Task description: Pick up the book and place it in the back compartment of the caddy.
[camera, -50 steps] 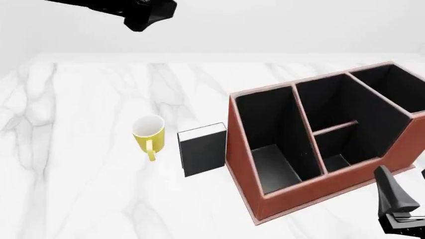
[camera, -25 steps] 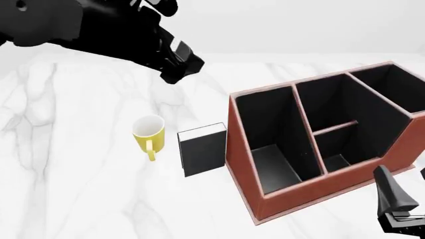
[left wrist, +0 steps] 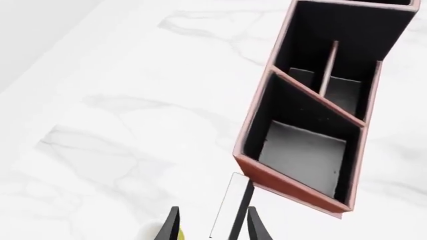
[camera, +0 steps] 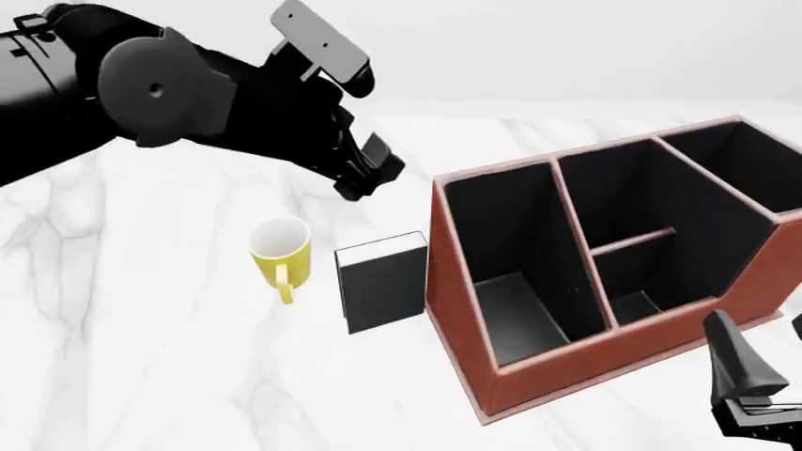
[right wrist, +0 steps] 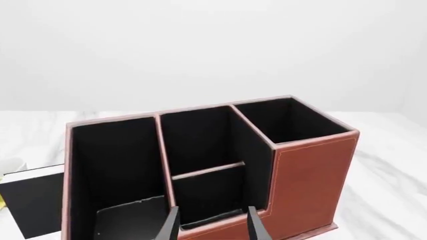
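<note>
The black book (camera: 382, 287) stands upright on the table between the yellow mug (camera: 280, 252) and the reddish-brown caddy (camera: 564, 362). My left gripper (camera: 374, 174) is open and hangs above and a little behind the book. In the left wrist view the book's thin top edge (left wrist: 230, 207) lies between my fingertips (left wrist: 172, 227), next to the caddy (left wrist: 287, 185). The back compartment (camera: 633, 303) is the small cell behind the caddy's low wall, and it holds nothing. My right gripper (camera: 764, 371) is open by the caddy's near right corner. It faces the caddy (right wrist: 307, 175) and that cell (right wrist: 207, 197).
The yellow mug stands just left of the book, handle toward me. The caddy's tall left wall is close against the book's right side. The book's cover also shows at the edge of the right wrist view (right wrist: 33, 200). White marble table all around.
My left arm has swung down from the top left, and its gripper now hangs just above the book. The right arm, book, mug and caddy have not moved.
</note>
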You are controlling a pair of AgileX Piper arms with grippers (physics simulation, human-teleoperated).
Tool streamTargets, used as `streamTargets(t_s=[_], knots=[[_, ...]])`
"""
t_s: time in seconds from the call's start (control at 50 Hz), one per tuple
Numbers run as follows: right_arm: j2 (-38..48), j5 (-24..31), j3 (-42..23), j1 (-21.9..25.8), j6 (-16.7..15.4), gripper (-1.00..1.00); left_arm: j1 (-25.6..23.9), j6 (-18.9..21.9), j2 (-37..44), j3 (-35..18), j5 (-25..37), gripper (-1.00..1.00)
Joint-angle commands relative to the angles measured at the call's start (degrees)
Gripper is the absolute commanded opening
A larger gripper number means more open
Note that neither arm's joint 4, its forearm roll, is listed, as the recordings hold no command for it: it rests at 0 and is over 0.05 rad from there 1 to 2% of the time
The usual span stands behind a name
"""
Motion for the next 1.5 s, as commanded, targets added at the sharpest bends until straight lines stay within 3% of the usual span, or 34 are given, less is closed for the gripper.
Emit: streamTargets(t_s=[0.02,0.46,0.82,1.18,1.28,1.5], knots=[[-0.1,0.0,0.0,0.2,0.0,1.00,0.2,1.0,3.7,0.8,-4.2,1.00],[0.0,0.0,0.0,0.3,0.1,1.00,-1.7,-2.4,5.4,9.7,-11.2,1.00],[0.3,-0.3,0.0,0.2,0.3,1.00,-0.9,-0.7,9.5,12.6,-14.7,1.00],[0.7,-0.6,0.0,0.4,0.4,1.00,-0.4,0.3,12.7,10.4,-15.7,1.00],[0.5,-0.4,0.0,0.4,0.6,1.00,1.2,2.6,15.5,10.7,-16.5,1.00],[0.7,-0.6,0.0,0.6,0.7,1.00,-0.5,0.5,15.7,11.8,-17.5,1.00]])
